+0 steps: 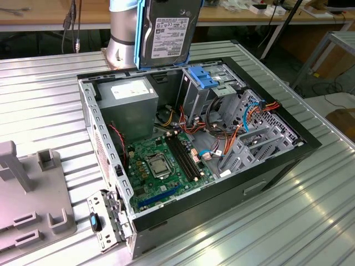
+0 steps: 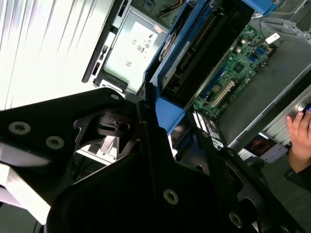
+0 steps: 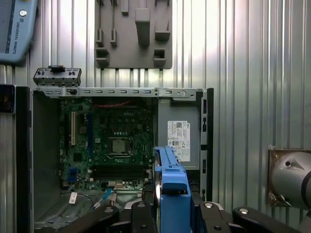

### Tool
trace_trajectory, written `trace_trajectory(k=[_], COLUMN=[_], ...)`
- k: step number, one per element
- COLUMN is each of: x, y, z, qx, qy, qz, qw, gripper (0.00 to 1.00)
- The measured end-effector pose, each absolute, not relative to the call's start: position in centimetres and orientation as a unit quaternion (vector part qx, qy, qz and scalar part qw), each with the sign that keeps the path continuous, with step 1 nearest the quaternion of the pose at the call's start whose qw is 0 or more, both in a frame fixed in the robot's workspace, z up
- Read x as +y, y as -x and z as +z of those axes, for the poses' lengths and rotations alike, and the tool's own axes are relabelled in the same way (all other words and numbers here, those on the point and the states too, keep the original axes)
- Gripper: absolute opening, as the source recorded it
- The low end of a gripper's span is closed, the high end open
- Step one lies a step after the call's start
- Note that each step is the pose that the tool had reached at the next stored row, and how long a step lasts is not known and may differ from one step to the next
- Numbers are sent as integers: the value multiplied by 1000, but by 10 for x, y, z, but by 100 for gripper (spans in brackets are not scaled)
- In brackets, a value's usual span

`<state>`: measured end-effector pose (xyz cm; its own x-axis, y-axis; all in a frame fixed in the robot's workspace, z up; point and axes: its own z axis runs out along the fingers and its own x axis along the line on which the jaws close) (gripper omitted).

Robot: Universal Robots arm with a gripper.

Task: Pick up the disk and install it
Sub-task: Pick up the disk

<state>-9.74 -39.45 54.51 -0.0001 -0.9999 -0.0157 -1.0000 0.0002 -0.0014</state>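
My hand point(image 3: 173, 213) grips the disk point(image 1: 166, 27) edge-on; I should square it with the drive cage point(image 1: 195, 102) below my hand.

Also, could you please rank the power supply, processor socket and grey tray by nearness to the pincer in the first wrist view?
1. The power supply, beside the disk that the pincer holds.
2. The processor socket, mid-motherboard.
3. The grey tray, outside the case.
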Motion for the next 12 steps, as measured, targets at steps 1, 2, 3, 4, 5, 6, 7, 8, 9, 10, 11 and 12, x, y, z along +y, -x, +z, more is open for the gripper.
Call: trace_trajectory(k=[1, 2, 3, 4, 5, 6, 7, 8, 9, 10, 11, 12], x=[-399, -404, -406, -408, -411, -413, -416, -419, -421, -424, -427, -430], y=[97, 97, 97, 97, 97, 97, 97, 97, 97, 97, 97, 97], z=[545, 545, 545, 545, 545, 545, 545, 545, 545, 545, 545, 545], qx=[707, 707, 707, 707, 707, 707, 707, 707, 707, 707, 707, 707], qy=[707, 707, 707, 707, 707, 707, 707, 707, 707, 707, 707, 707], qz=[5, 5, 5, 5, 5, 5, 5, 5, 5, 5, 5, 5], qw=[6, 6, 6, 6, 6, 6, 6, 6, 6, 6, 6, 6], gripper=[37, 37, 37, 37, 37, 37, 37, 37, 37, 37, 37, 37])
